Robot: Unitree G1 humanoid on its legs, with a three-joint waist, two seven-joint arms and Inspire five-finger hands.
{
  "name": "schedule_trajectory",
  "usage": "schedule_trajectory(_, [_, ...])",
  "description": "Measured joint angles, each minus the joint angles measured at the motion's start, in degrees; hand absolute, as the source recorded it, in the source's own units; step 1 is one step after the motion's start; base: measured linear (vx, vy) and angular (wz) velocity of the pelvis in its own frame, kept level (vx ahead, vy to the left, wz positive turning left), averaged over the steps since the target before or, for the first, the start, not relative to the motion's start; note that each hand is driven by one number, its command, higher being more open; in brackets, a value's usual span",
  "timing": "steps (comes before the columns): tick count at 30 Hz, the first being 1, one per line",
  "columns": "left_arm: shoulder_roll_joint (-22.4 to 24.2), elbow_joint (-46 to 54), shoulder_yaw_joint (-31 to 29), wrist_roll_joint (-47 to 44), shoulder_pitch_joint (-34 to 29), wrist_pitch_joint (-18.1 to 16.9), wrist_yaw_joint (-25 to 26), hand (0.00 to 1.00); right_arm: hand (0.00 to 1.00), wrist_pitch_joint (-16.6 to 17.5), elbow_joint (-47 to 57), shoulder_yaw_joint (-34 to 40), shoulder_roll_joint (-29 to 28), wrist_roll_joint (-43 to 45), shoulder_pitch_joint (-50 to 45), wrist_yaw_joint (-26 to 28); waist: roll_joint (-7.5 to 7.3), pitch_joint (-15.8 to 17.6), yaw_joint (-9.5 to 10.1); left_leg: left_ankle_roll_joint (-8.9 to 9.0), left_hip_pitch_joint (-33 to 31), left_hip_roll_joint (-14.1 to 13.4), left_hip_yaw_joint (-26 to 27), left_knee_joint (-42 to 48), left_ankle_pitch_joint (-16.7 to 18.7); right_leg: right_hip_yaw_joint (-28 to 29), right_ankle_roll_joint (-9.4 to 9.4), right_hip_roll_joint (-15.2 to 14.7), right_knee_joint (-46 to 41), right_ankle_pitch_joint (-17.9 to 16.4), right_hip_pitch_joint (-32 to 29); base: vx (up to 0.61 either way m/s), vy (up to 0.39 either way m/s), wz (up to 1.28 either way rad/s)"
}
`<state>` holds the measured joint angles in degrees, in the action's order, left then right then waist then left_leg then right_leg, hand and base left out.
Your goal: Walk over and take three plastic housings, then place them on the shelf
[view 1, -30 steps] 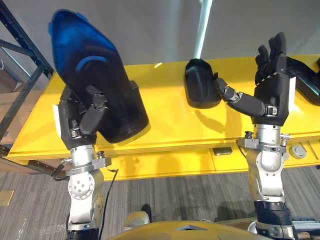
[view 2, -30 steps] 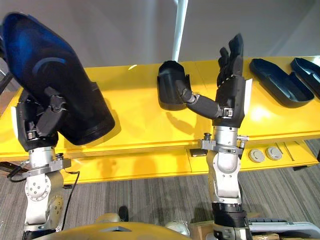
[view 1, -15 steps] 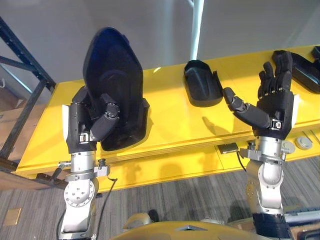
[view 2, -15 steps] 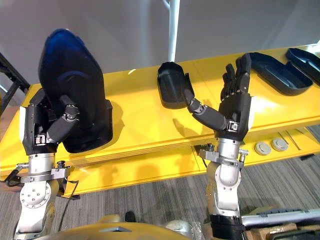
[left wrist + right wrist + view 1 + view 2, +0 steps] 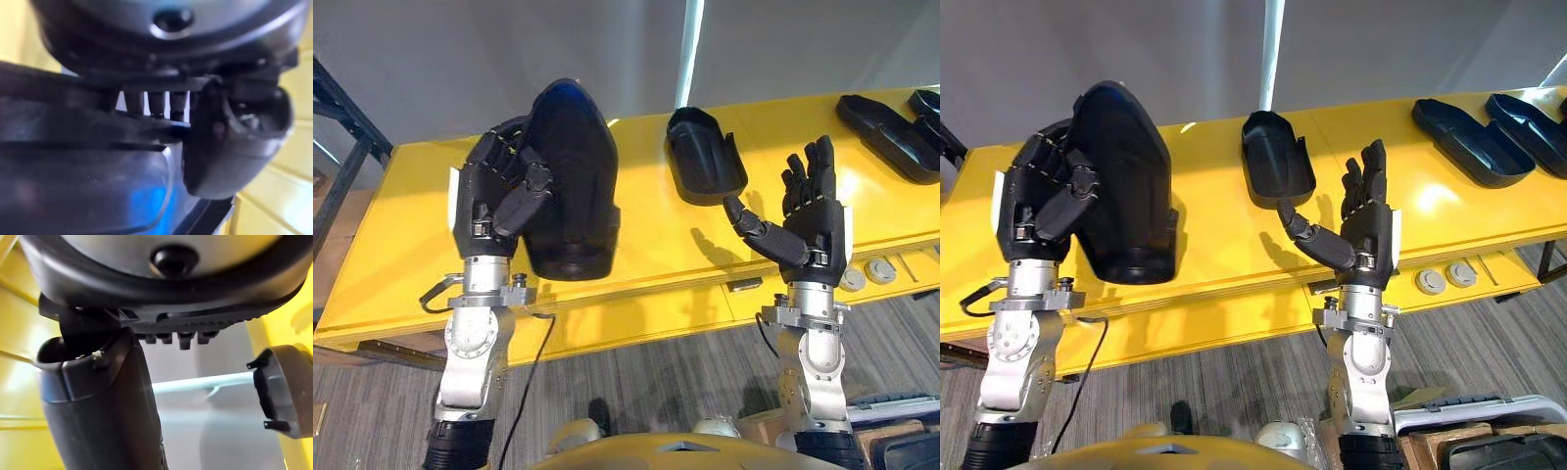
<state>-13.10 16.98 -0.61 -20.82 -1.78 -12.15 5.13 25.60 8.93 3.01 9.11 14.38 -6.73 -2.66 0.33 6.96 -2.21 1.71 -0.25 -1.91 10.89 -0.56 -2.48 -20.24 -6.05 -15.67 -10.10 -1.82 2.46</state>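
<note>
Held: large black plastic housing (image 5: 570, 176), upright, rounded tip up, edge clasped by left hand (image 5: 494, 191) over the yellow tabletop (image 5: 656, 245). Smaller black housing (image 5: 703, 168) lies hollow side up, mid-tabletop. Two long black housings (image 5: 1464, 142) lie side by side, far right.

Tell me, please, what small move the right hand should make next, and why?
Probably keep the right hand open and clear of the smaller black housing on the yellow table while the left hand sets down the large one. The left hand is already curled round the large black housing; the right hand is open, empty and just short of the smaller one.
</note>
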Motion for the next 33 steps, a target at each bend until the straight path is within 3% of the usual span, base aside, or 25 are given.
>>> schedule_trajectory(5, [1.1, -11.4, 0.7, -6.5, 7.7, 1.2, 5.7, 0.00, 1.00, -0.9, 0.0, -0.9, 0.5, 0.0, 2.2, 1.4, -0.05, 0.2, -1.14, 0.09, 0.6, 0.8, 1.6, -3.3, -2.0, 2.6, -0.70, -0.3, 0.2, -1.0, -1.6, -0.10, 0.017, -0.13])
schedule_trajectory(12, [1.1, -26.7, -0.2, -6.6, 16.9, 3.8, 12.4, 0.00, 1.00, -1.6, 0.0, -2.7, 1.4, -0.5, 2.9, 1.6, 0.64, 1.3, -3.03, 0.56, -0.2, 0.3, 3.7, -4.5, -3.8, 5.3, -1.95, 0.7, 0.2, -1.4, -4.3, -0.11, 0.001, -0.17])
schedule_trajectory(21, [-5.7, -41.9, 0.4, -5.6, 34.4, 7.7, 14.6, 0.00, 1.00, -2.0, 0.0, -2.5, 6.1, -0.4, 6.8, 3.6, 1.68, 4.0, -4.46, 0.52, -3.0, -0.8, 5.1, -4.3, -5.4, 7.8, -1.79, 1.7, -2.1, -0.6, -9.3, -0.04, -0.003, -0.09])
schedule_trajectory(27, [-10.4, -48.8, 2.8, -0.8, 43.0, 12.8, 16.6, 0.00, 1.00, -3.9, 0.0, -2.8, 7.0, -0.4, 10.5, 5.0, 2.00, 8.0, -5.26, 0.40, -4.9, -0.9, 5.1, -4.3, -6.4, 8.4, -1.02, 1.5, -5.1, -1.2, -12.8, 0.00, 0.000, -0.01])
schedule_trajectory(33, [-15.3, -52.5, 3.1, 3.5, 50.2, 21.1, 16.5, 0.00, 1.00, -5.5, 0.8, -4.5, 9.3, -0.4, 11.9, 4.8, 2.26, 11.3, -5.60, 0.41, -6.4, -0.7, 5.1, -4.2, -7.2, 9.3, -0.76, 1.3, -7.0, -1.5, -15.5, 0.00, -0.006, -0.02])
